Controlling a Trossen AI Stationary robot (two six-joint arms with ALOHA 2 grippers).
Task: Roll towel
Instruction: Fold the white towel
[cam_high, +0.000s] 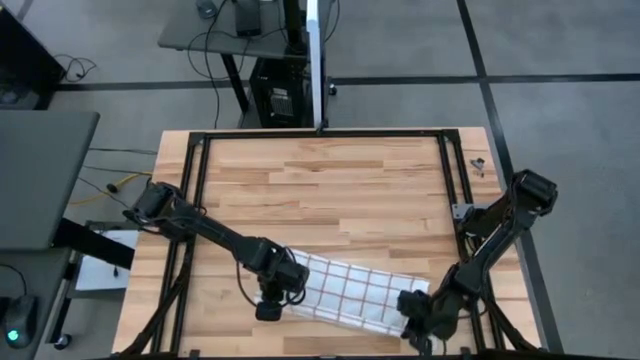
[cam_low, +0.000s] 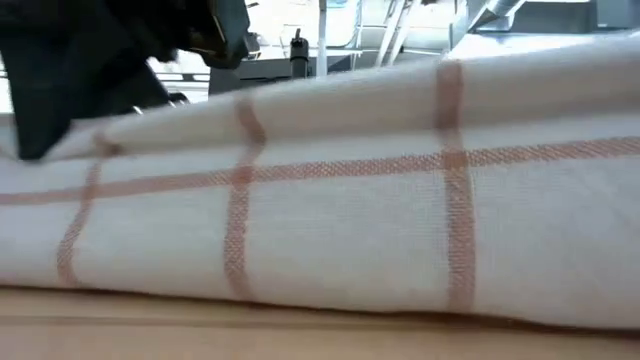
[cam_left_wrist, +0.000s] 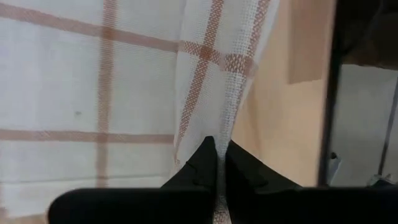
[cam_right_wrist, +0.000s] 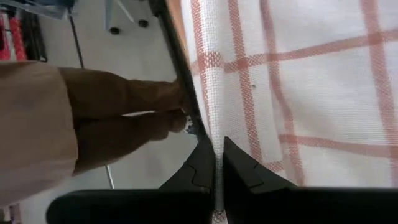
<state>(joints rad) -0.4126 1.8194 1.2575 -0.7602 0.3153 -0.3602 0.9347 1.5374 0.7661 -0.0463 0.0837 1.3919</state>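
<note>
The white towel with red-brown grid lines (cam_high: 350, 290) lies as a long strip along the table's near edge, slanting from left-far to right-near. In the low view (cam_low: 350, 200) it fills the picture and shows a rounded fold along its near side. My left gripper (cam_high: 270, 303) is shut on the towel's left end. My right gripper (cam_high: 415, 325) is shut on its right end. Each wrist view shows its own shut fingers, the left (cam_left_wrist: 217, 163) and the right (cam_right_wrist: 217, 160), with cloth between them. My left gripper pinches the towel's long near edge (cam_left_wrist: 219, 127) between its two fingers, at its left end. The fingers come from above, pointing down. The whole near edge is lifted and stretched between my two grippers. One layer or several, I cannot tell. My right gripper pinches the towel's long near edge (cam_right_wrist: 214, 124) between its two fingers, at its right end, close to the table's black frame. The fingers come from above, pointing down. The raised edge runs into them, and the rest of the cloth lies on the table.
The wooden table top (cam_high: 330, 190) stretches bare beyond the towel toward the far edge. A black metal frame (cam_high: 448, 190) runs round the table. In the right wrist view a tan shape (cam_right_wrist: 112, 99) shows beyond the table's edge.
</note>
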